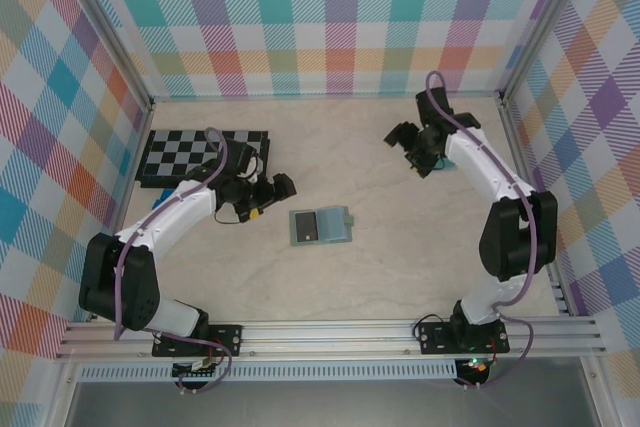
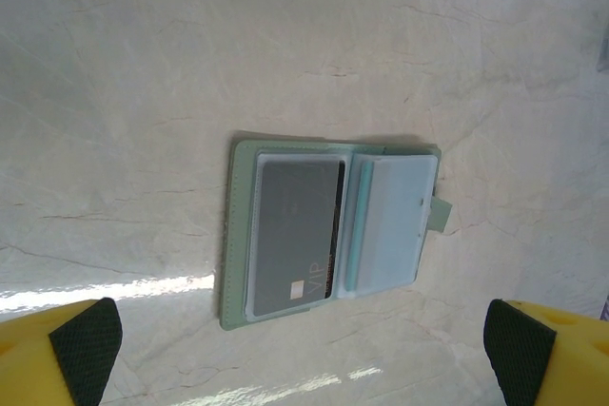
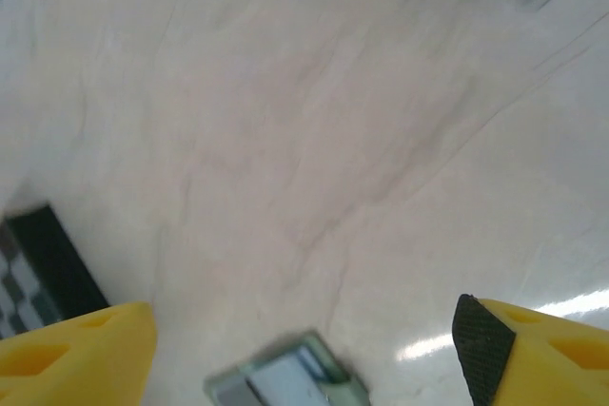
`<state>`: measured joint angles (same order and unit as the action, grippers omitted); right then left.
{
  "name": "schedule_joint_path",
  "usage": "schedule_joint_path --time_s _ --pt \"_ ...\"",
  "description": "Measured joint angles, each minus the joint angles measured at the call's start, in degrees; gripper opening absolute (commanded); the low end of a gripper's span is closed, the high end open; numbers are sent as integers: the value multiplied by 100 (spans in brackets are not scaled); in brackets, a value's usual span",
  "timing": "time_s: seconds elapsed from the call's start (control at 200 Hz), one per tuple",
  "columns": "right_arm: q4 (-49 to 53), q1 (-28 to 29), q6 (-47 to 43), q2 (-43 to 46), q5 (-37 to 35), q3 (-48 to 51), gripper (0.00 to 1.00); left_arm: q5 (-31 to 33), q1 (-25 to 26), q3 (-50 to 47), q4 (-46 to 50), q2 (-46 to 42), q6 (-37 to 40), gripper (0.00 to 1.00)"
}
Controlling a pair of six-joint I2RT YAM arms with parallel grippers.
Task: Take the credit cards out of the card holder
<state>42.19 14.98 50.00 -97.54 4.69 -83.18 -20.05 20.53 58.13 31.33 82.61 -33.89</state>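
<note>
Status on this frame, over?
Left tool open, empty. Right tool open, empty. Card holder lying open, grey card in pocket. Nothing blocking it.

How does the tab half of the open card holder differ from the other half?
The tab half shows pale sleeves with no card face visible; the other half holds a grey card marked VIP. The tab half's sleeves look stacked; the other half shows a single sleeve. Both lie open, face up, on the table.
</note>
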Motion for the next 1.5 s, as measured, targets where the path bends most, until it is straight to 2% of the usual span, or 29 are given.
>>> schedule_joint_path --time_s 0.24,0.37,0.515,0.665,0.735,1.05,1.275,1.5 --pt "-337 1174 -911 50 492 459 79 -7 323 -400 -540 22 -348 99" --pt "-791 1781 -1110 -31 809 782 69 -4 422 -673 -828 83 -570 95" --pt "-1182 2151 -1204 -479 1163 927 51 -28 586 -822 -1084 232 -785 81" --pt "-1397 2243 -1185 -868 1353 938 39 -98 688 -857 -1340 466 -881 62" --pt "-1464 2240 -1193 -966 1425 938 34 -98 704 -861 -1456 562 -925 56" --pt "-1611 2262 -1228 -1357 1652 938 25 -63 708 -861 -1661 857 -1019 35" --pt "-1609 2291 -1329 -1620 1840 925 17 -90 708 -855 -1672 1108 -1025 26" --pt "-1679 2291 -1346 -1722 2020 903 16 -103 708 -826 -1674 1300 -1025 18"
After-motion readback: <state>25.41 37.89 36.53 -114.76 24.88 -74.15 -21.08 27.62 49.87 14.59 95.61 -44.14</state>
